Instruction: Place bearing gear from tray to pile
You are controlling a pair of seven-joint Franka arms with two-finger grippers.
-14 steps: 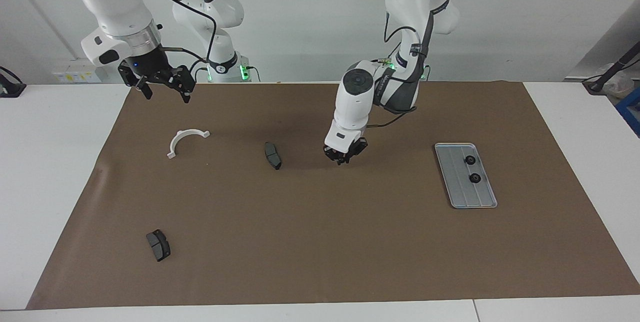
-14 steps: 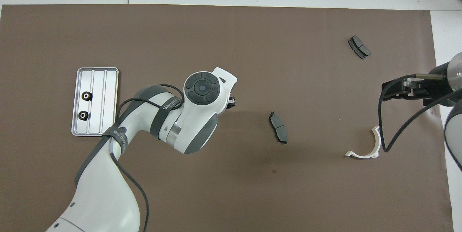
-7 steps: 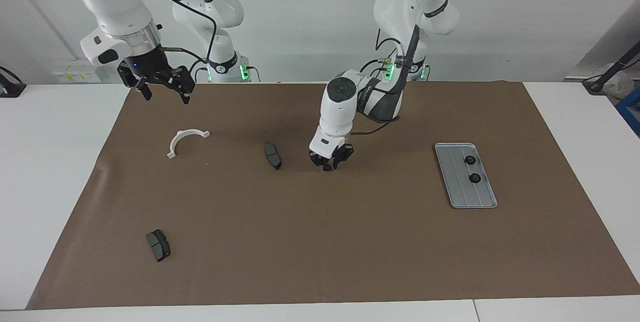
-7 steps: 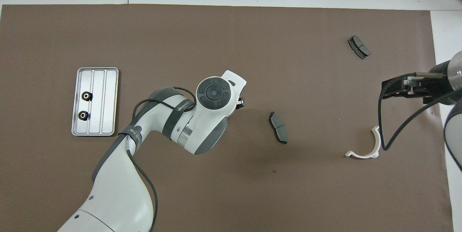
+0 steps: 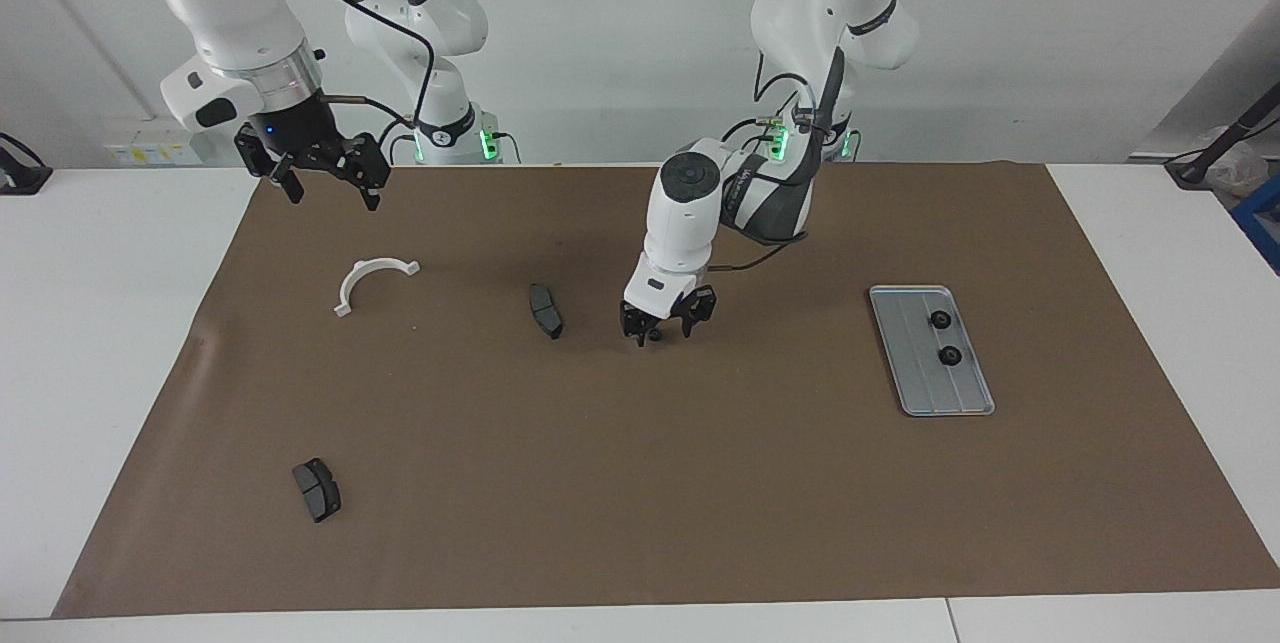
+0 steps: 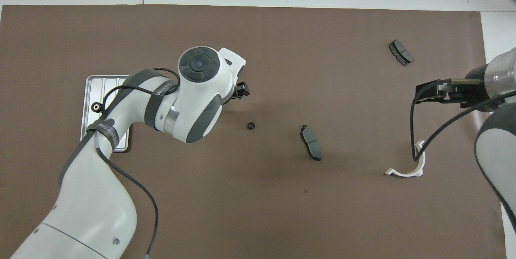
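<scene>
Left end effector (image 5: pixel 667 325) hung low mid-bench, jaws spread and empty. Small black round bearing gear (image 6: pixel 250 125) lay on the brown mat beneath it, beside the dark grey brake pad (image 6: pixel 311 142). Two gears remained in the grooved silver-grey metal tray (image 5: pixel 931 350) toward the left arm's edge. Right end effector (image 5: pixel 318 166) waited, open. Risk: round gear may roll when the jaws lift

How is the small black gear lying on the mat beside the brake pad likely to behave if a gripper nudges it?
The bearing gear is small and round, so it probably slides easily. It lies flat on the brown mat, so rolling seems unlikely unless it is tipped on edge.
</scene>
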